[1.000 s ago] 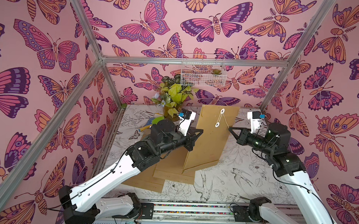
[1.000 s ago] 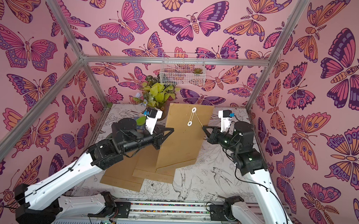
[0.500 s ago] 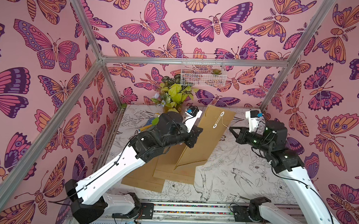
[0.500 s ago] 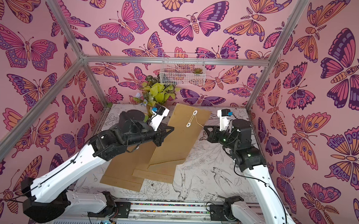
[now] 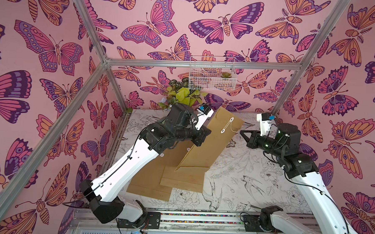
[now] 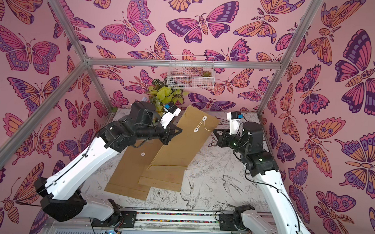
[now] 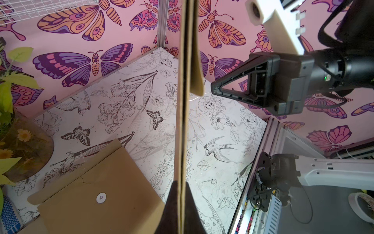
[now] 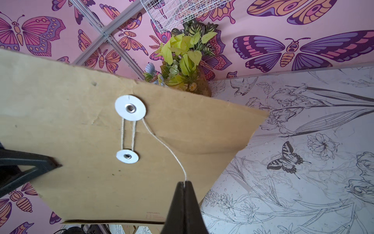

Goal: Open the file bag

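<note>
File bag tilted further — floral tabletop, butterfly walls

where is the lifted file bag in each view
Top view: file bag centre, tilted.
Top view: file bag, same place.
Left wrist: thin edge-on strip running out from the left gripper.
Right wrist: broad brown face bearing two white discs.
Shared landmark: leafy plant.

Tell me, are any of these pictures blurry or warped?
In both top views, the wide lens splays the frame bars; the light is even. In the left wrist view, the left tool is a dark close-up blur. In the right wrist view, the string is crisp, the right tool soft-edged.
</note>
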Tool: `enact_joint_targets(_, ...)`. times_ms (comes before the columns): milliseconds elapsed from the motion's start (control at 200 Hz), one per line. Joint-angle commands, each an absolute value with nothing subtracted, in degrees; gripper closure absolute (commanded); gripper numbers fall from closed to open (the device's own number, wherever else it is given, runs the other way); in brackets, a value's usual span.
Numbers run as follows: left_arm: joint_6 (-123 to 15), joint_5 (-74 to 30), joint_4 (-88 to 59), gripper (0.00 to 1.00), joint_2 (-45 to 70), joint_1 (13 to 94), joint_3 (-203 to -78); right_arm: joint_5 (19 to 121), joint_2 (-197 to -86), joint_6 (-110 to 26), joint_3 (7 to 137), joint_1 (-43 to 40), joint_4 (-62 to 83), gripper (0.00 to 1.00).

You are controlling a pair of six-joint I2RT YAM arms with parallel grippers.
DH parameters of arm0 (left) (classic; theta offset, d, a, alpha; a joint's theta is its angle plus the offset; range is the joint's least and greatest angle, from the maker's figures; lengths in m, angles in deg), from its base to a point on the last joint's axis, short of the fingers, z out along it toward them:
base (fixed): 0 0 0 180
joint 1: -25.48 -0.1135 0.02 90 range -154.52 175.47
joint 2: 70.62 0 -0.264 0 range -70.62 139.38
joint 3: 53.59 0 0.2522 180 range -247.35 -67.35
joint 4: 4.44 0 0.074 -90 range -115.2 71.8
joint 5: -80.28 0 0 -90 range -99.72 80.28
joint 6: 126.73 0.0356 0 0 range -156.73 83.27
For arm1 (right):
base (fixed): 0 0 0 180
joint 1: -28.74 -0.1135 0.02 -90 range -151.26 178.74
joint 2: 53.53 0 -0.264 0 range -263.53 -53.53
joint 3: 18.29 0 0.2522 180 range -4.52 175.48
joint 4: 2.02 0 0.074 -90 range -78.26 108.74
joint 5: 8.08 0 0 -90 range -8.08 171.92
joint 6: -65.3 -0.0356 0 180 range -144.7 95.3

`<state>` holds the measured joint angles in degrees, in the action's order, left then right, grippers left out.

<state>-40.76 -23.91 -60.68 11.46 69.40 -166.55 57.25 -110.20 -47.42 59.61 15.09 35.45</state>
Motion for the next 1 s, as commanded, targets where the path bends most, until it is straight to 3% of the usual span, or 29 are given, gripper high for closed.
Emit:
enact_joint_targets(0, -38.25, -25.52, -63.24, 1.0, 12.18, 68.76, -168.31, 59.0, -109.4, -45.56, 61.74, 15.12, 37.19, 1.0)
enact_joint_targets(280, -37.69, -24.84, -63.9, 1.0, 12.49, 68.63, -168.08, 67.3, -108.11, -41.87, 64.07, 15.19, 44.02, 1.0)
enact_joint_targets(996, -35.97, -29.01, -64.0, 1.0, 10.37, 68.67, -165.1, 73.18, -110.36, -41.38, 68.85, 15.36, 45.67, 1.0)
